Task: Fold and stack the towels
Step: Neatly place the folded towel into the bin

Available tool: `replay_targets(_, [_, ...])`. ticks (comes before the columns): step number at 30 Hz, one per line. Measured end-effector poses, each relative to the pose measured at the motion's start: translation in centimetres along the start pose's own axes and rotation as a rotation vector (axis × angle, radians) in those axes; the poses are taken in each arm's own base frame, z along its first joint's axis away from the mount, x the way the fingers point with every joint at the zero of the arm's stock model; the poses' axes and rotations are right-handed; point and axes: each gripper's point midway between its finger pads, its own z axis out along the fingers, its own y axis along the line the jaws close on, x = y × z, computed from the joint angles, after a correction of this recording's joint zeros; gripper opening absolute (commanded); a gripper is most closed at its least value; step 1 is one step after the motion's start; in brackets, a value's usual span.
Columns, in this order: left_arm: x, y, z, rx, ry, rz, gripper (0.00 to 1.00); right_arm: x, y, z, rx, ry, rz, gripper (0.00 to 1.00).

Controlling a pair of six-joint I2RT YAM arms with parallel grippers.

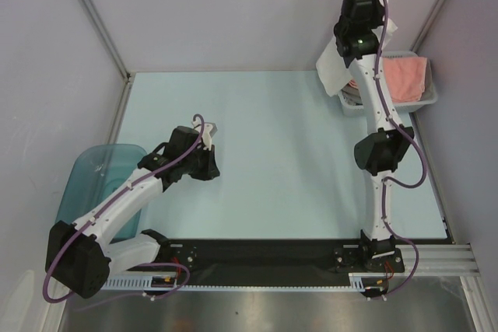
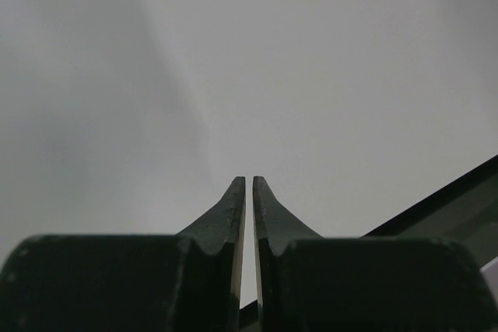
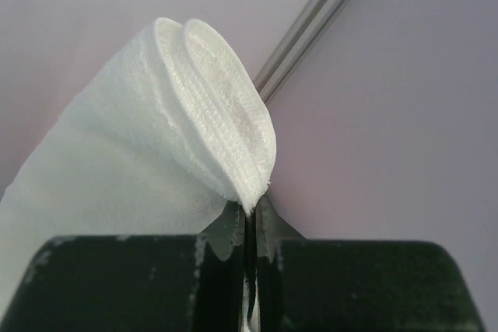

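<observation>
A white mesh basket (image 1: 426,100) is seen at the 2 o'clock corner of the table (image 1: 280,161), with a salmon-pink towel (image 1: 406,75) draped over its right part. A teal tub (image 1: 89,176) is set at the table's left edge at 8 o'clock and is partly crossed by the left arm (image 1: 124,200).

The white towel (image 1: 333,68) is pinched at a bunched edge by the right gripper (image 3: 250,209), whose fingers are clenched on it. It is held high at 1 o'clock, and its loose length hangs over the basket's left rim.

The left gripper (image 2: 249,186) is held near 9 o'clock, its fingers drawn together to a thin slit with nothing between them.

A broad stretch of pale blue table lies open between the two arms. It is bounded by grey walls at 9, 12 and 3 o'clock, and a metal corner post (image 3: 311,21) is seen just behind the lifted towel.
</observation>
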Motion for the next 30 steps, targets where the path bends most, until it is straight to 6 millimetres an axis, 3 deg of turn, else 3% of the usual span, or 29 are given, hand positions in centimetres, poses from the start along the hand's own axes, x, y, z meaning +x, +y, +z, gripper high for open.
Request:
replay_targets(10, [0.1,-0.1,0.1,0.006,0.007,-0.001,0.12,1.4,-2.6,2.2,0.035,0.022,0.031,0.00])
replay_targets(16, [0.4,0.0,0.5,0.003,0.027,-0.005,0.12,5.4,-4.1,5.5,0.034,0.084,0.076,0.01])
replay_targets(18, [0.5,0.1,0.6,0.002,0.031,-0.005,0.12,7.6,-4.3,7.0,0.027,0.117,0.097,0.08])
replay_targets(19, [0.5,0.1,0.6,0.001,0.033,-0.006,0.12,8.9,-4.3,7.6,0.022,0.136,0.110,0.18])
replay_targets(24, [0.7,0.1,0.8,0.001,0.040,-0.007,0.13,17.0,-2.2,11.4,-0.055,0.260,0.216,0.48])
replay_targets(25, [0.7,0.1,0.8,0.002,0.041,-0.007,0.13,19.0,-1.6,12.1,-0.078,0.295,0.245,0.60])
replay_targets(27, [0.7,0.0,0.8,0.006,0.043,-0.007,0.13,22.8,-0.3,13.0,-0.115,0.364,0.300,0.73])
replay_targets(28, [0.7,0.0,0.8,0.006,0.043,-0.007,0.14,24.6,0.0,13.3,-0.125,0.399,0.322,0.86])
replay_targets(30, [0.7,0.0,0.8,0.007,0.043,-0.007,0.15,27.4,0.6,13.2,-0.142,0.462,0.355,0.98])
